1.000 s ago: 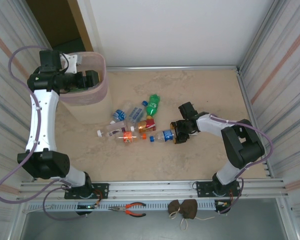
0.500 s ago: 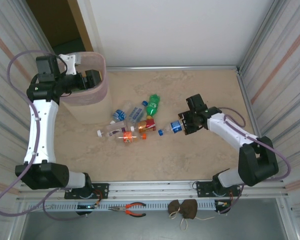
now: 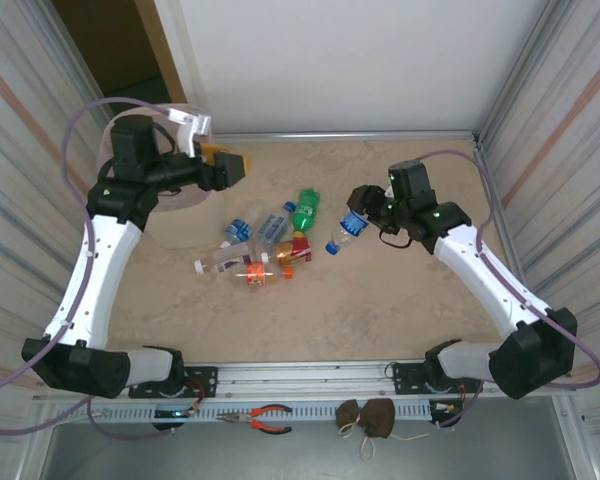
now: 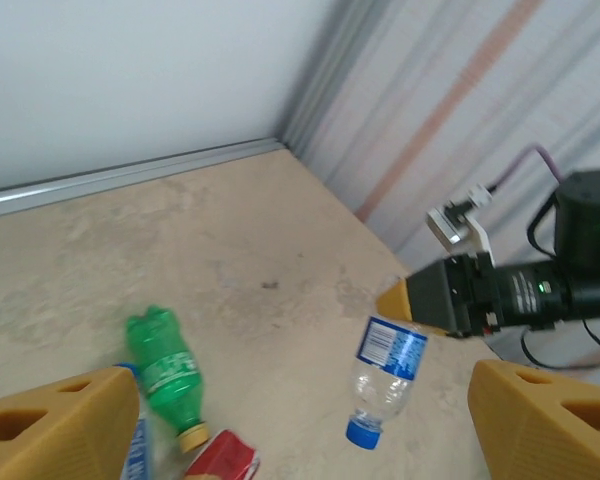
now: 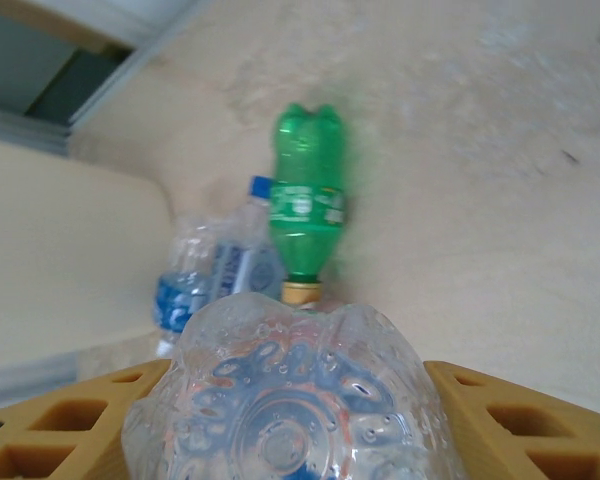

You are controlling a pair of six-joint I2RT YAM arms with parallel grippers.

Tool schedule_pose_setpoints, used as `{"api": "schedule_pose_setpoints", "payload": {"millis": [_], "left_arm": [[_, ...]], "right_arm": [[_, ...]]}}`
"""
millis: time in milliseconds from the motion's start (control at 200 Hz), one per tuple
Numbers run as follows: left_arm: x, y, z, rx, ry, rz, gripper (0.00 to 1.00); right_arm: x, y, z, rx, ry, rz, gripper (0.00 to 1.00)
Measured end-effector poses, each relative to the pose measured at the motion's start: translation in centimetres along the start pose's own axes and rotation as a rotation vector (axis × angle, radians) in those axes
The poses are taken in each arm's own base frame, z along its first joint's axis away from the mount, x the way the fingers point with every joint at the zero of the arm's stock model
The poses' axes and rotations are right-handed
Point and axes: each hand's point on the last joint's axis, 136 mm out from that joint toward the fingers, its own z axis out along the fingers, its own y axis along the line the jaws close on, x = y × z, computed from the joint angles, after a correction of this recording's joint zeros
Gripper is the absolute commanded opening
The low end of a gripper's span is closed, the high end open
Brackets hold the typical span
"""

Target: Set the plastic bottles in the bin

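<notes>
Top external view: a beige, marbled stone-look tabletop [image 3: 380, 320] sits between ribbed metal side panels and a plain white back wall. At its far left corner stands the bin [image 5: 60, 250], a tall, smooth, pale tub with a rounded rim, partly hidden under the left arm.

Both arms are white jointed tubes with black motor housings. The left gripper [image 3: 232, 166] hangs just beside the bin, on the side facing the centre of the table. Its chunky mustard-yellow fingers [image 4: 550, 420], moulded with hollow pockets, are spread wide with nothing between them. The right gripper [image 3: 365, 212] is over the right half of the table, and its matching yellow fingers pinch the held bottle [image 3: 348, 228] by its base. That bottle is clear, thin-walled plastic with a blue label and a blue cap, slanting cap-down toward the pile. From the right wrist its base shows as a lobed, petal-shaped disc wedged between the pads.

The other plastic bottles [image 3: 265, 245] lie loose on their sides left of centre, between the bin and the right gripper. A green bottle [image 3: 305, 210] with a tan cap is the one lying nearest the held bottle. Beside it lie crinkled clear bottles [image 3: 255, 228] with blue labels, then a red-labelled one [image 3: 295, 248] and an orange-labelled one [image 3: 255, 275]. Orange-handled pliers [image 3: 270, 418] rest on the near rail.
</notes>
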Motion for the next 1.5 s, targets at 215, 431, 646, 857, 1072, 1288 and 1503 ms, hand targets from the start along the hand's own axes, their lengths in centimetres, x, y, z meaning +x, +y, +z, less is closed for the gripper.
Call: {"api": "schedule_pose_setpoints", "payload": {"millis": [215, 431, 646, 857, 1072, 1288, 1503], "left_arm": [[2.3, -5.2, 3.2, 0.131, 0.043, 0.090, 0.86], [6.0, -8.9, 6.1, 0.226, 0.109, 0.120, 0.87], [8.3, -10.7, 8.1, 0.262, 0.164, 0.131, 0.87], [10.0, -11.7, 10.1, 0.271, 0.203, 0.146, 0.82], [11.5, -11.9, 11.5, 0.281, 0.244, 0.190, 0.74], [10.5, -12.4, 11.4, 0.295, 0.215, 0.254, 0.73], [9.9, -12.6, 11.4, 0.304, 0.189, 0.289, 0.65]], "right_arm": [[-1.2, 4.7, -3.2, -0.170, -0.027, -0.158, 0.56], [-1.3, 7.5, -5.5, -0.286, -0.045, -0.218, 0.55], [-0.6, 9.3, -7.2, -0.354, -0.055, -0.253, 0.55], [0.8, 10.7, -7.7, -0.394, -0.026, -0.282, 0.55], [1.1, 11.9, -8.5, -0.421, -0.025, -0.297, 0.56], [1.0, 12.1, -8.8, -0.424, -0.024, -0.298, 0.55], [1.5, 12.1, -8.7, -0.423, -0.007, -0.301, 0.55]]}}
